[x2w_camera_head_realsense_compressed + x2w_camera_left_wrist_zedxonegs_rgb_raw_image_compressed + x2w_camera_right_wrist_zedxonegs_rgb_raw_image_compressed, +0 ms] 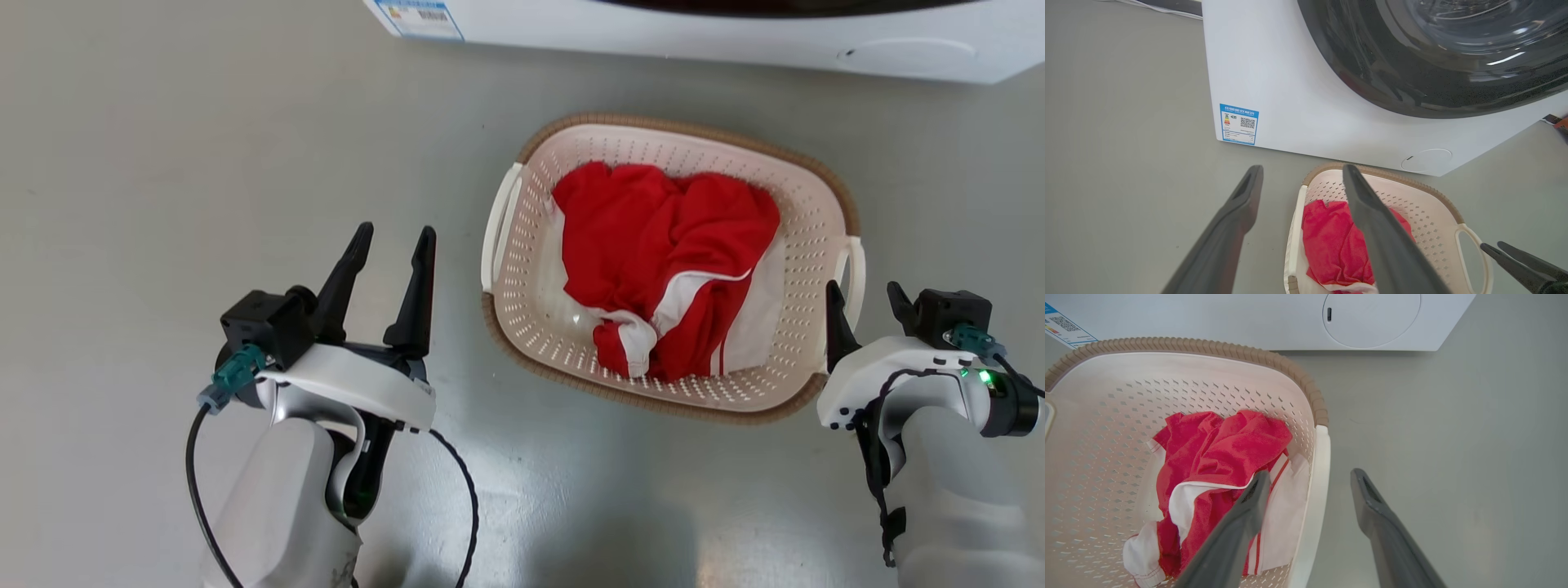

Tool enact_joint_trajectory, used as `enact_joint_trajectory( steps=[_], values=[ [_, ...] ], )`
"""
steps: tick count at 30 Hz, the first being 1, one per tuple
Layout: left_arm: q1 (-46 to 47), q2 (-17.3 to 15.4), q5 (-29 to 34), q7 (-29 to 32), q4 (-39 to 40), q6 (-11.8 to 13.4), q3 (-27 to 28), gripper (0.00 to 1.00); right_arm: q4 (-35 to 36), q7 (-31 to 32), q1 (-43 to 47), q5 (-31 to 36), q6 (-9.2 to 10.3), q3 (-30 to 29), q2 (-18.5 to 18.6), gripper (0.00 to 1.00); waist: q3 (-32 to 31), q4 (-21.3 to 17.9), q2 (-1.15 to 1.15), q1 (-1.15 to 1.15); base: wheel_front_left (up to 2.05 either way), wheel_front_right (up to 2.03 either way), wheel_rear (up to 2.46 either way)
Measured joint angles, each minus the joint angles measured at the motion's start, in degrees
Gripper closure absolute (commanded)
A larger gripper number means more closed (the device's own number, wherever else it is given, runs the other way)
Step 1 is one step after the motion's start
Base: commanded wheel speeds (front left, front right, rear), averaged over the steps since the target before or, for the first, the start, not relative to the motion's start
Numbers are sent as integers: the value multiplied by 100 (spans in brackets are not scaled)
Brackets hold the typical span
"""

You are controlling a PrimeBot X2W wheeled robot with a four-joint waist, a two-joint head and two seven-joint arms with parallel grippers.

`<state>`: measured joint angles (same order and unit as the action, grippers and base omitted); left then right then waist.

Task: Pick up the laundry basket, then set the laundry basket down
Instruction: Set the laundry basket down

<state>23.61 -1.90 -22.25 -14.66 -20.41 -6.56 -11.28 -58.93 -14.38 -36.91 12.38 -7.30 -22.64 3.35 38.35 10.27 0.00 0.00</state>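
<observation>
The laundry basket [531,269] stands on the grey floor, cream and perforated, with a brown woven-look rim [816,184] and a red and white garment [653,237] inside. My left gripper [395,233] is open, just left of the basket's left loop handle [498,220] and apart from it. My right gripper [863,287] is open at the right loop handle [855,261]. In the right wrist view its jaws [1310,473] straddle that handle [1318,457], one finger over the basket's inside [1106,416], the other outside. The left wrist view shows the left gripper [1302,168] clear of the basket's [1412,181] left side.
A large white washing machine [653,33] with a dark round door [1412,61] stands just beyond the basket, a blue label [1239,124] on its lower corner. Bare grey floor [163,163] lies on both sides of the basket.
</observation>
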Motion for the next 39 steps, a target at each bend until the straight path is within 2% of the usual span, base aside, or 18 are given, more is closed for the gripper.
enact_joint_trajectory(
  steps=[12, 25, 32, 33, 35, 39],
  values=[
    [271, 5, -157, -2, 15, -1, -101, 0, -287, 0, -113, 176, 0, -189, 20, 0, 431, 85, 0, 0, 0, 0, 0],
    [395, 8, -300, -4, 110, -1, -218, 0, -818, 0, -434, 177, 0, -219, 37, 0, 578, 101, 0, 0, 0, 0, 0],
    [395, 8, -333, -4, 127, -1, -227, 0, -889, 0, -483, 400, 0, -401, 49, 0, 613, 107, 0, 0, 0, 0, 0],
    [395, 8, -346, -4, 129, -1, -229, 0, -900, 0, -493, 434, 0, -435, 49, 40, 618, 108, 0, 0, 0, 0, 0],
    [395, 9, -346, -3, 129, -1, -229, 0, -924, 0, -536, 495, 0, -487, 51, 100, 626, 109, 0, 0, 0, 0, 0],
    [395, 9, -350, -3, 129, 0, -229, 0, -970, -3, -589, 533, 8, -533, 62, 100, 643, 118, 0, 0, 0, 0, 0]
  ],
)
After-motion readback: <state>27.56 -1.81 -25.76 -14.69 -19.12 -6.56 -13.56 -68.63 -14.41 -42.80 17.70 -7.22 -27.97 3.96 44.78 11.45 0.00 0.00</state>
